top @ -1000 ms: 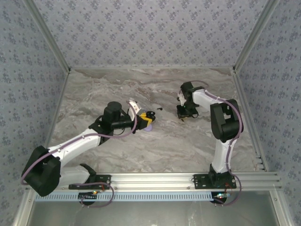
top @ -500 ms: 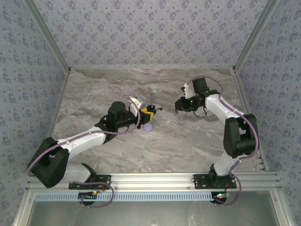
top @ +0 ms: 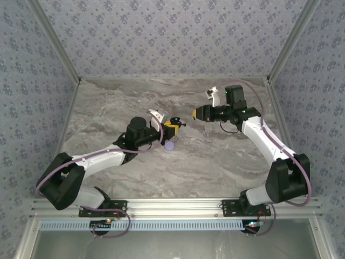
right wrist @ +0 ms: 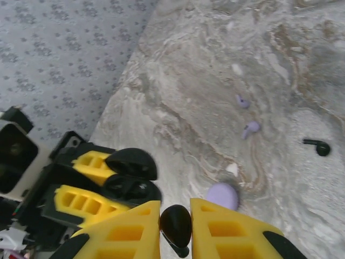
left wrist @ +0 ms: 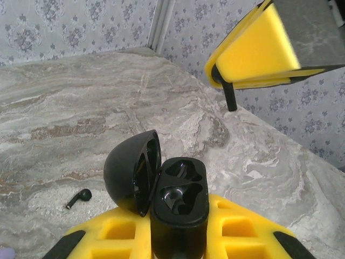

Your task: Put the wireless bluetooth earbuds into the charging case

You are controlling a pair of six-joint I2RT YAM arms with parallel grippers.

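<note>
left gripper point(left wrist: 178, 233) is clamped narrow on the black charging case point(left wrist: 180, 200), pads pressed against its lower body and lifted off the marble table point(top: 215, 162). the case's lid point(left wrist: 132, 172) stands swung open to one side, and both sockets inside look empty. right gripper point(top: 197, 113) is pinched shut on one black earbud point(right wrist: 175, 223), the rounded head sitting between the yellow pads. from the left wrist view, a thin black stem pokes down below those pads, above and to the right of the open case, not touching it. from overhead the two grippers face each other near the middle of the table with a clear gap between them. a second black earbud point(left wrist: 79, 197) lies flat on the marble, off to the lid side of the case. a small lavender case point(right wrist: 222, 195) sits closed on the table near the left gripper, and two lavender earbuds point(right wrist: 250, 128) lie loose a little beyond it, close to each other.
</note>
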